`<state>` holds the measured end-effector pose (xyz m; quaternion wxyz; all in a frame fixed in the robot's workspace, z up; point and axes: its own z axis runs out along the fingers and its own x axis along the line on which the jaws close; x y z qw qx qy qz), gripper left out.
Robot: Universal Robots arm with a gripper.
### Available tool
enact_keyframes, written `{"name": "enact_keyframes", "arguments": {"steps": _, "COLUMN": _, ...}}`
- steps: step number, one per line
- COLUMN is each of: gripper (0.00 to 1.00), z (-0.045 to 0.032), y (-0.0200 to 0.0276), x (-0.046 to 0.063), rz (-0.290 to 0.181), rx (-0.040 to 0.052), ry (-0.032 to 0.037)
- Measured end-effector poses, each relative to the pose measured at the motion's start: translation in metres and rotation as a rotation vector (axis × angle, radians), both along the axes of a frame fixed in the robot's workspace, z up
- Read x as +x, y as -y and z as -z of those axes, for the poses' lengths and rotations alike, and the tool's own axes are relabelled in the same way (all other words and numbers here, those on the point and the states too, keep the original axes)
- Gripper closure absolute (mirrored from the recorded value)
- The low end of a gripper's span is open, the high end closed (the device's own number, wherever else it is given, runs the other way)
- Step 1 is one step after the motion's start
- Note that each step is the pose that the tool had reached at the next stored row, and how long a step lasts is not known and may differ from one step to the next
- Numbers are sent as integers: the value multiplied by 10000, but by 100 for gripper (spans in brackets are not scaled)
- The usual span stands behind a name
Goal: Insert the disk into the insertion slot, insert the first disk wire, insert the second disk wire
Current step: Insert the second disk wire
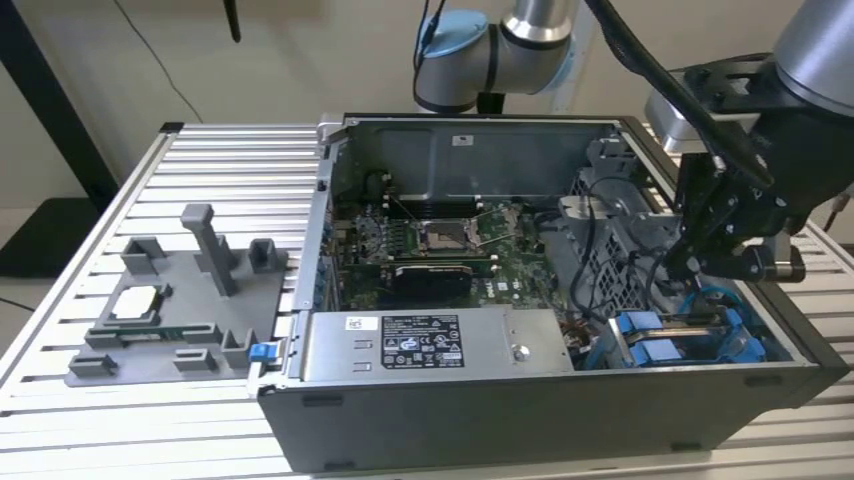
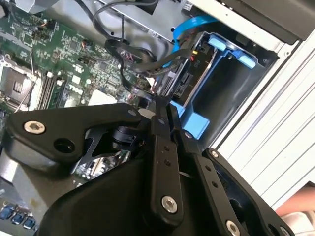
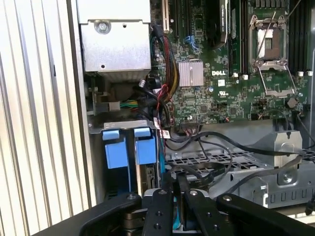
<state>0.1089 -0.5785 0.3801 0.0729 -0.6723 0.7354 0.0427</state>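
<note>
Looking down through the exterior view, I have the pincer (image 1: 697, 262) lowered into the open computer case (image 1: 534, 400), over the corner that holds the insertion slot (image 1: 687, 335). That slot is a narrow bay of grey perforated metal with bright blue plastic fittings, and it sits beside the flat grey power supply box (image 1: 427, 342) with its white label. In the second wrist view the pincer's (image 2: 165, 105) black fingers (image 2: 158, 129) are drawn together to a slim point on a black cable (image 2: 142, 73) that loops away towards the green motherboard (image 2: 59, 59); I judge them clenched on that wire. Just past the fingertips stands the disk (image 2: 184, 81), a thin dark slab on edge inside its blue frame, seated in the slot with its connector edge facing the pincer. A light blue ribbon cable (image 2: 194, 23) curves above it. In the first wrist view the two blue tabs (image 3: 125, 147) stand side by side next to the perforated cage (image 3: 211, 160). Beside the case, on the ribbed aluminium table (image 1: 80, 420), rests a grey moulded fixture (image 1: 174, 300).
</note>
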Motion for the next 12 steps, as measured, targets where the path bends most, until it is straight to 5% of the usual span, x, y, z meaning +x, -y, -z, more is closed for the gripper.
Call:
{"name": "enact_keyframes", "arguments": {"steps": 8, "gripper": 100, "z": 51, "y": 2, "x": 0, "rz": -18, "rx": -285, "ry": -38}}
{"name": "enact_keyframes", "arguments": {"steps": 12, "gripper": 100, "z": 56, "y": 2, "x": 0, "rz": -17, "rx": -315, "ry": -42}}
